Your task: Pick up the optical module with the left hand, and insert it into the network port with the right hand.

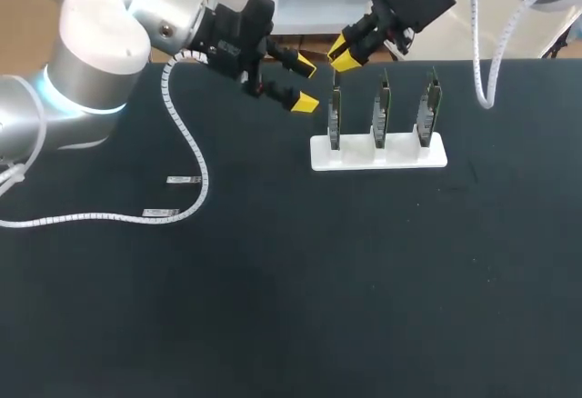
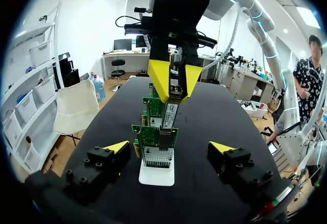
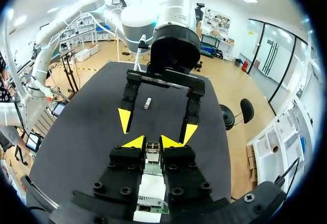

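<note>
My right gripper (image 1: 344, 53) is shut on a slim silver optical module (image 2: 170, 112), held upright with its lower end at the port of the nearest green network card (image 2: 155, 138). That card is the leftmost (image 1: 335, 118) of three standing in a white holder (image 1: 377, 154). In the right wrist view the module (image 3: 152, 150) sits between the yellow tips of the right gripper (image 3: 153, 142), above the card. My left gripper (image 1: 305, 86) hangs open and empty just left of the holder, level with the card. From its own wrist view, the left gripper (image 2: 168, 147) faces the card's broad flat side.
Two more optical modules (image 1: 184, 180) (image 1: 162, 213) lie on the black table at the left, near the left arm's white coiled cable (image 1: 191, 144). One of them (image 3: 147, 103) shows beyond the left gripper (image 3: 157, 126) in the right wrist view.
</note>
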